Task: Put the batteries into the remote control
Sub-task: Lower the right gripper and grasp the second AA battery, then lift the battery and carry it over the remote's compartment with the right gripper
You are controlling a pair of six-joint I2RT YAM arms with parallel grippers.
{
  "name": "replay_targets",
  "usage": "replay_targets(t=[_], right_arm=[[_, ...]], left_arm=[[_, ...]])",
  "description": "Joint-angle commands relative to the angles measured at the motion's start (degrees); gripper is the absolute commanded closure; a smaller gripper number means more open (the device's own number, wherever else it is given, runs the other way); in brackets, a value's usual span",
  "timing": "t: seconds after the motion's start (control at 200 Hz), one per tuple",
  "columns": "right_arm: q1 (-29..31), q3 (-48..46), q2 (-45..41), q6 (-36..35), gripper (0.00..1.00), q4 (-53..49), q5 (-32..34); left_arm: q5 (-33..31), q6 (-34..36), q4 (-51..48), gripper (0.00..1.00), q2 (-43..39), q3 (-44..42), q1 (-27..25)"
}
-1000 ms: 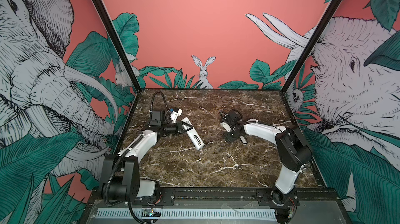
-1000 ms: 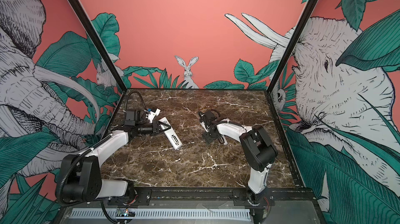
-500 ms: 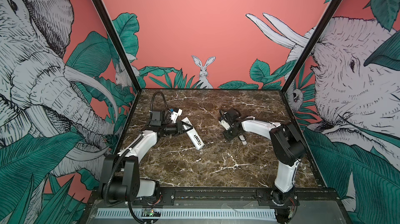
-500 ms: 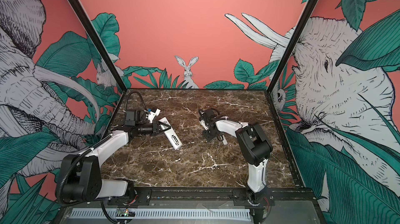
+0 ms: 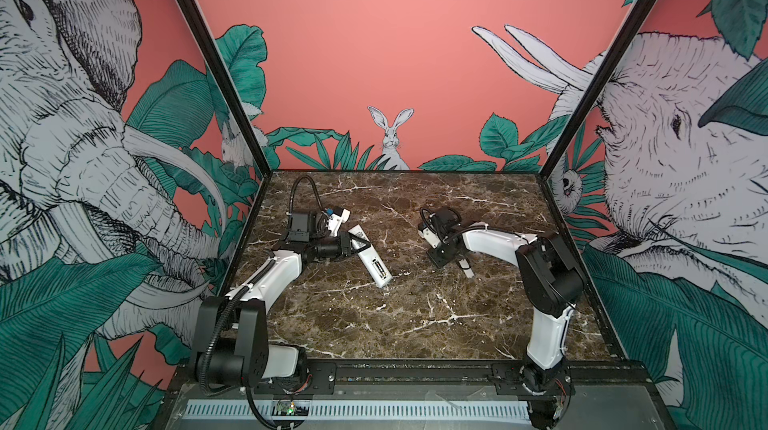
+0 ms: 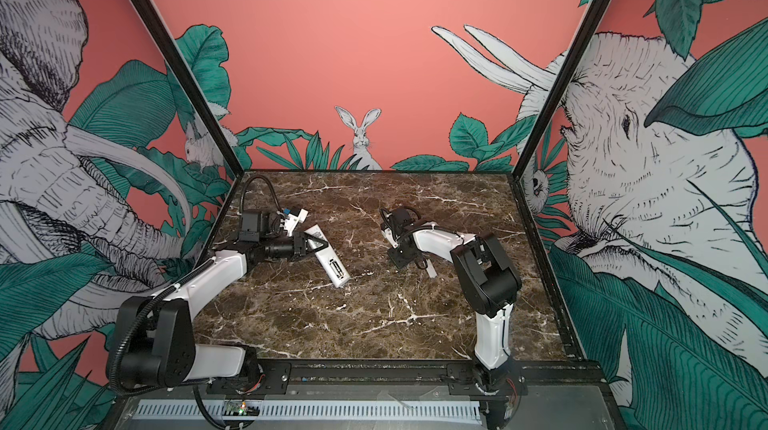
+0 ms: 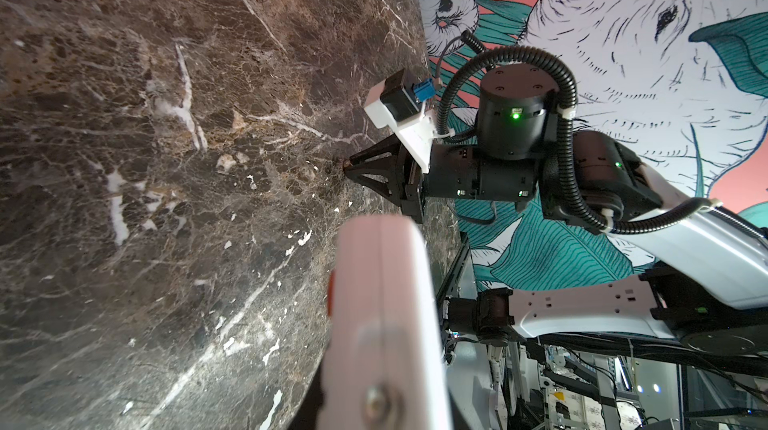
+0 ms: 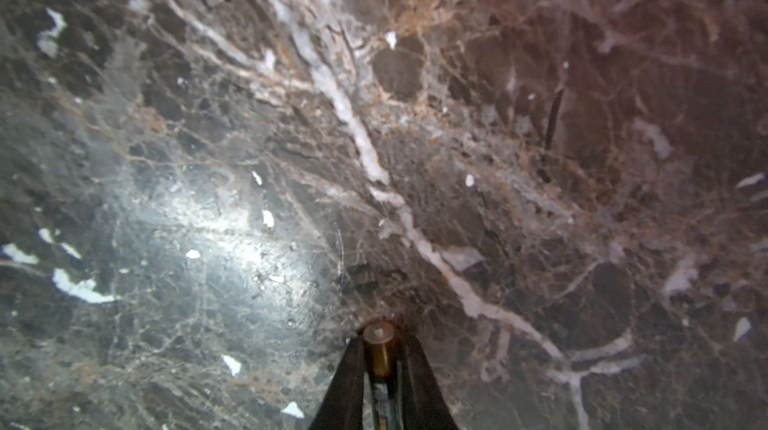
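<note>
In both top views the white remote control lies slanted left of the middle, its dark open battery slot facing up. My left gripper is shut on its far half. In the left wrist view the remote control is a blurred white bar close to the lens. My right gripper points down at the marble right of the middle. In the right wrist view the right gripper is shut on a battery with a brassy end. The battery tip also shows in the left wrist view.
A small white flat piece lies on the marble just right of my right gripper. The dark marble table is walled by patterned panels at the back and sides, with a black rail along the front.
The right gripper's jaws have closed from wide apart onto the battery, and the right arm's elbow has shifted slightly. The left arm and the remote have stayed put.
</note>
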Motion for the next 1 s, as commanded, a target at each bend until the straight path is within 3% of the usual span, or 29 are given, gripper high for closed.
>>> replay_targets(t=[0.0,0.21,0.435,0.69,0.995], right_arm=[[0.03,1.51,0.84,-0.16,0.83,-0.32,-0.45],[0.61,1.18,-2.20,0.11,0.87,0.65,-1.75],[2.74,-0.68,-8.79,1.51,0.87,3.71,-6.20],[7.89,-5.67,-18.60,5.65,0.88,14.61,-12.81],[12.70,-9.60,-26.28,13.80,0.89,31.78,-18.54]], left_arm=[[0.90,-0.34,2.09,0.99,-1.20,-1.30,-0.26],[-1.42,-2.05,4.75,0.99,-1.14,-2.71,-0.77],[-3.20,-6.45,14.14,1.00,-0.20,-5.90,-1.36],[-1.67,-9.35,19.46,1.00,0.80,-6.83,-1.40],[3.88,-21.38,37.21,1.00,2.28,-9.96,-1.40]])
